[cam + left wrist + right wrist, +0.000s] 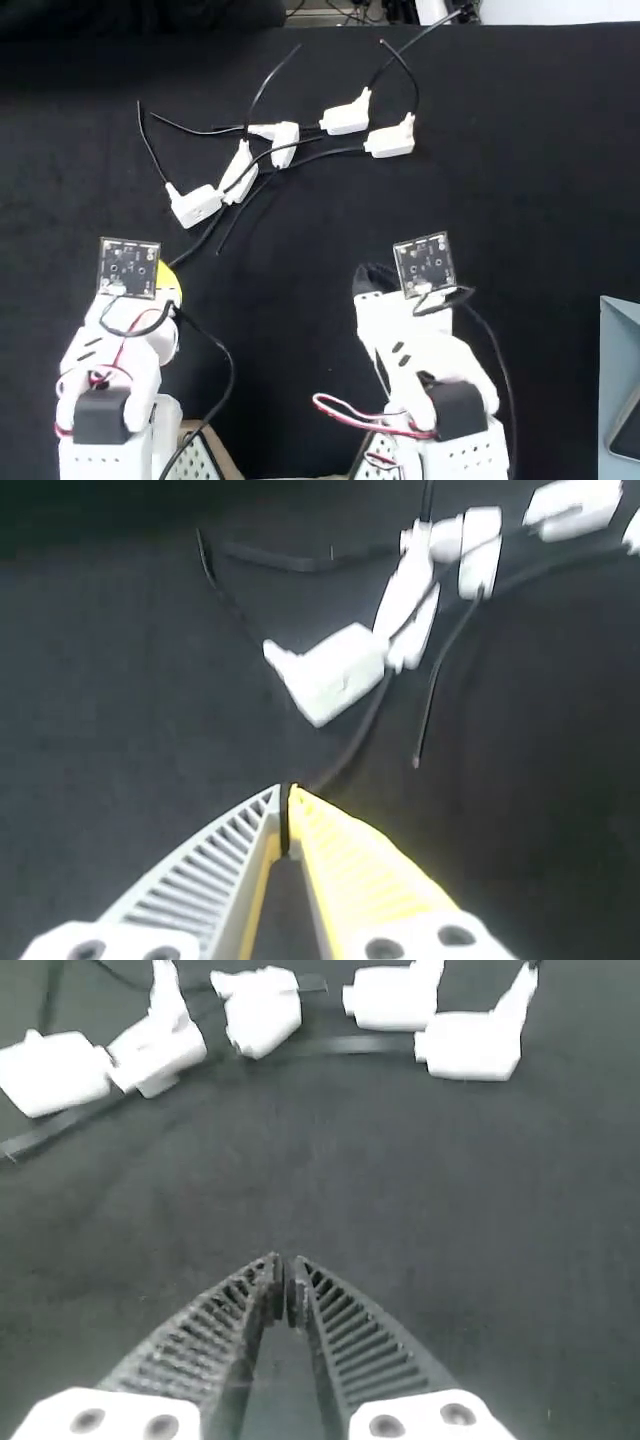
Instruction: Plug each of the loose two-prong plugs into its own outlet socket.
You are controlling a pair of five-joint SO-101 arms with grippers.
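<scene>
Your two claws sit closed over a black table (520, 180), white plugs (285, 135) beyond them.
Your left claw (287, 798) is shut, a black cable (345, 750) reaching its tips; whether it is pinched, you cannot tell. Your right claw (285, 1290) is shut and empty. The five plugs cluster farther out, nearest the left claw.

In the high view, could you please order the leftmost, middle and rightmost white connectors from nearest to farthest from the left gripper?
1. The leftmost white connector, just ahead of the left gripper.
2. The middle white connector, farther back, at the cluster's centre.
3. The rightmost white connector, far across on the right arm's side.
</scene>
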